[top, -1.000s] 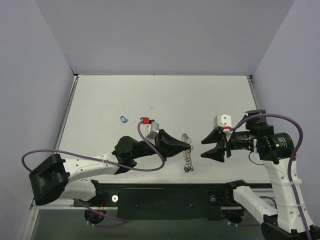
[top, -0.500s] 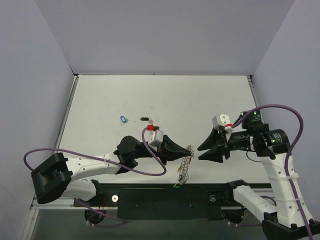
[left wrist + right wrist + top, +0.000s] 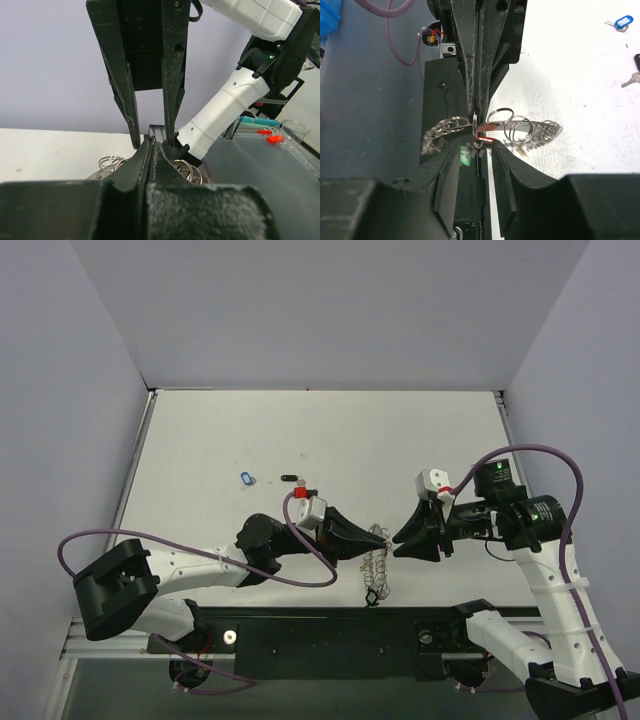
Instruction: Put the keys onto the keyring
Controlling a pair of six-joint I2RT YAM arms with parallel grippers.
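Left pincer [image 3: 384, 533], shut, is gripping the half-blurred keyring [image 3: 377, 563]; right pincer [image 3: 397, 545], gaping, is straddling it, having drawn nearer.

Top cam sits high up behind the arms and looks down on the whole tabletop [image 3: 330, 430], so everything looks small and far off. Left wrist cam rides right behind the left claw [image 3: 383, 533], low down, staring along its fingers straight at the right claw [image 3: 400, 543]. Right wrist cam does the reverse, angled downward. All three share the keyring [image 3: 377, 565] where both claws meet, super close in the wrist views.
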